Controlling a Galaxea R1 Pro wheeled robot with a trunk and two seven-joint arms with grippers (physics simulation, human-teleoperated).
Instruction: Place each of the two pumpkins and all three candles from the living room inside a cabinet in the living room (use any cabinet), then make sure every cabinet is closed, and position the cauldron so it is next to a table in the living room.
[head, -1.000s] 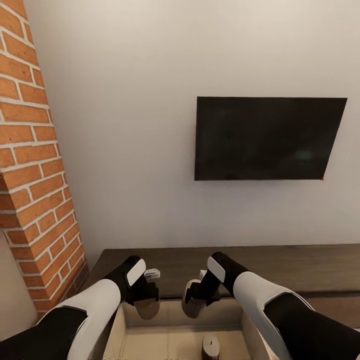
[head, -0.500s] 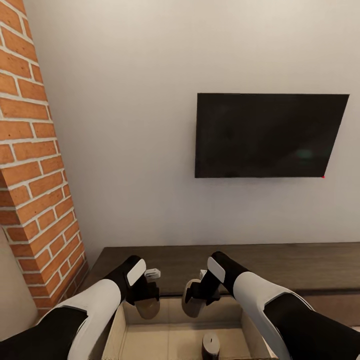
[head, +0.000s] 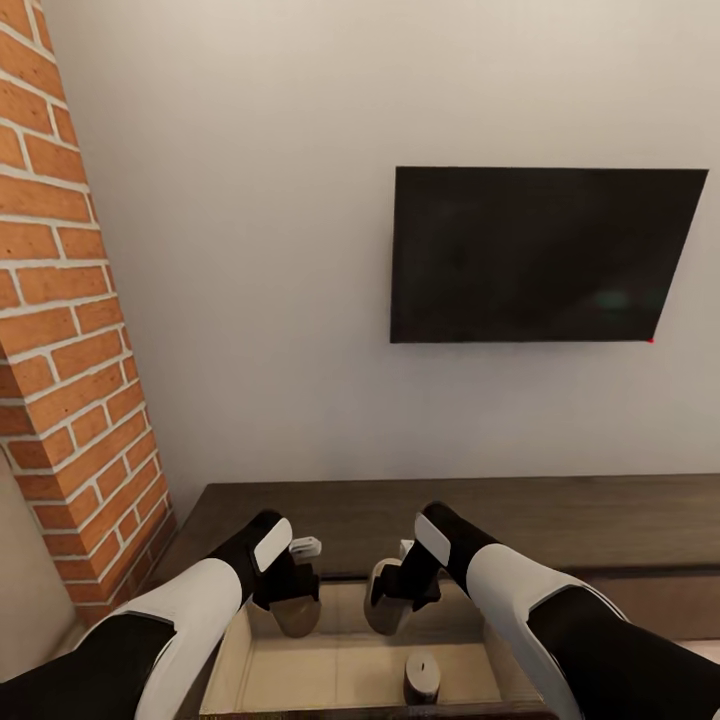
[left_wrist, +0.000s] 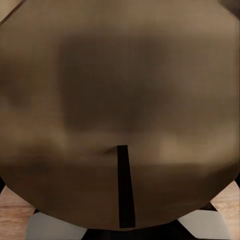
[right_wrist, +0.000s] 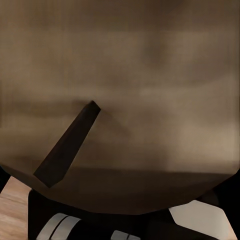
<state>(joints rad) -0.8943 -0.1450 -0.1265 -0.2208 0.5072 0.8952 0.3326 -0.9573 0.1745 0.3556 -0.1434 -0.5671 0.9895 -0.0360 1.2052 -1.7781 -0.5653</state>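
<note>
The cabinet (head: 560, 520) runs along the wall, dark brown, with one drawer (head: 300, 675) pulled out below my arms and showing its pale inside. One grey-brown candle (head: 421, 678) stands upright on the drawer floor, to the right. My left gripper (head: 295, 606) is shut on a second candle (head: 296, 615) above the drawer's back part. My right gripper (head: 384, 598) is shut on a third candle (head: 380, 603) beside it. Each wrist view looks straight at the held candle's top and dark wick, the left one (left_wrist: 120, 125) and the right one (right_wrist: 130, 100). The pumpkins, cauldron and table are out of view.
A black television (head: 540, 255) hangs on the pale wall above the cabinet. A red brick column (head: 70, 330) stands at the left, close to the cabinet's end. Wooden floor (left_wrist: 12, 220) shows past the left candle's edge.
The whole picture has shifted: the television sits higher and more of the open drawer and its candle shows, so the camera has moved. Both arms hold their candles as before.
</note>
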